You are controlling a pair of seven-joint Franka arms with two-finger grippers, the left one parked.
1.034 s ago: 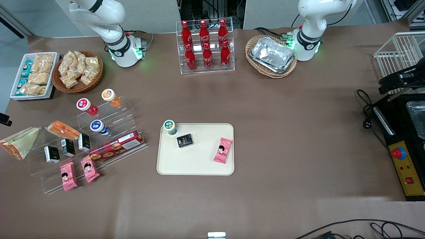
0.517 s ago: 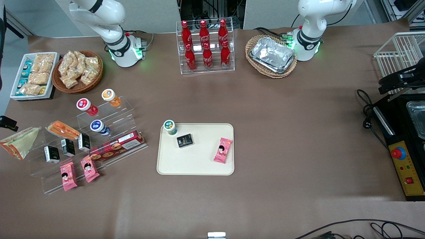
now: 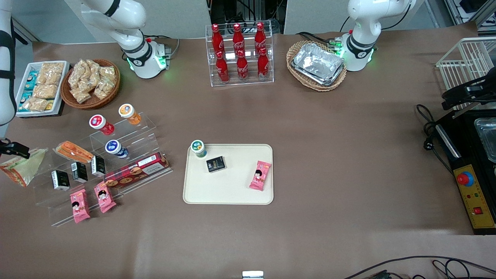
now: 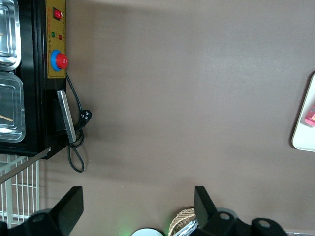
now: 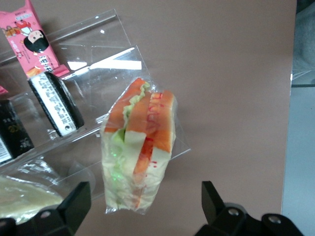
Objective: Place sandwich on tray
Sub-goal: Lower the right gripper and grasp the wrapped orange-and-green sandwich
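Front view: the sandwich point(image 3: 22, 169), a clear-wrapped wedge with a pale bread face and an orange-red edge, lies on the table at the working arm's end, just beside a clear stepped shelf point(image 3: 128, 133) that carries a narrower orange sandwich pack point(image 3: 73, 152). The gripper point(image 3: 14, 149) hangs well above the table. The tray point(image 3: 232, 188) sits well apart, mid-table, and holds a small cup point(image 3: 198, 147), a black box point(image 3: 215, 164) and a pink packet point(image 3: 260, 175), with bare space between them. Left wrist view: only a bit of the tray's rim point(image 4: 301, 129) shows. Right wrist view: the fingers are spread wide and hold nothing; the orange pack point(image 5: 140, 147) fills the space between them, and the wedge point(image 5: 19, 199) peeks in beside one finger. The step appears to be the approach, with nothing grasped. Next, the gripper likely needs to centre on the wedge, not the orange pack, descend and close.
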